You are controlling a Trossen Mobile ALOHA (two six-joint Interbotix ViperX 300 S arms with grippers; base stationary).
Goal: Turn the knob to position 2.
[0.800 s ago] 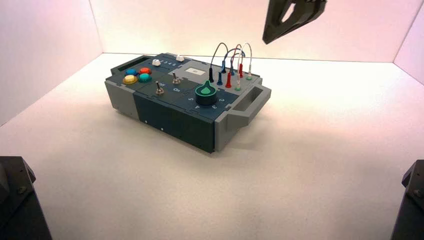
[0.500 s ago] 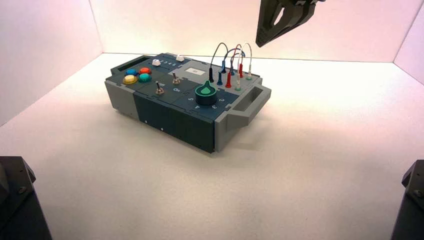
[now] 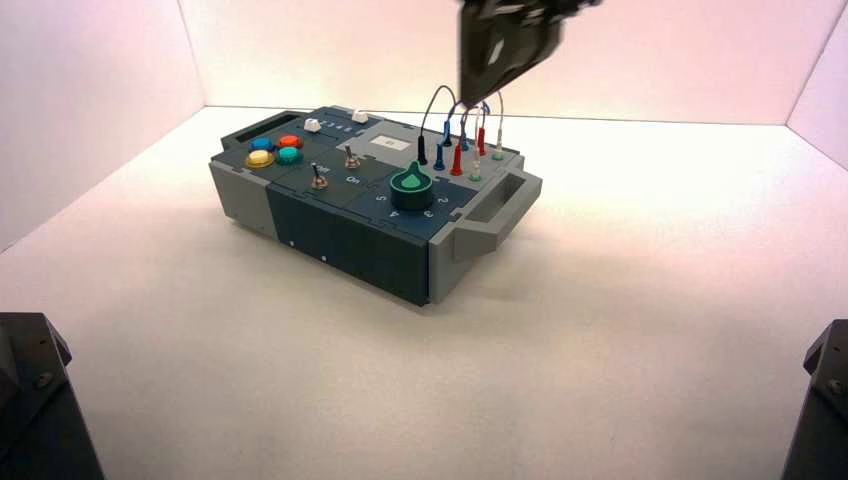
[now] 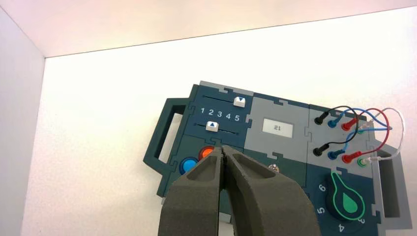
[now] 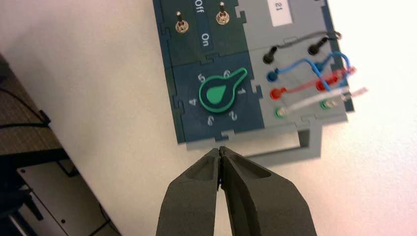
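Note:
The green teardrop knob (image 3: pixel 411 184) sits on the box's near right part. In the right wrist view the knob (image 5: pixel 219 93) points its tip between the digits 6 and 1; the digit 2 (image 5: pixel 233 116) lies on the arc beside it. The digit 2 also shows in the high view (image 3: pixel 442 201). My right gripper (image 3: pixel 478 92) is shut and empty, in the high view at the tops of the wires behind the knob; in its own view the right gripper (image 5: pixel 220 149) lies over the handle edge. My left gripper (image 4: pixel 223 147) is shut and empty in front of the coloured buttons in its own view; the high view does not show it. The left wrist view shows the knob (image 4: pixel 348 200).
Looped wires with plugs (image 3: pixel 462 130) stand right behind the knob. Two metal toggle switches (image 3: pixel 352 158) and coloured buttons (image 3: pixel 275 150) lie to its left, sliders (image 4: pixel 221 114) and a small display (image 4: pixel 277 128) farther back. A grey handle (image 3: pixel 500 205) ends the box on the right.
My right gripper has moved left and a little down, from the upper right to the tops of the wires. The knob and box have not moved.

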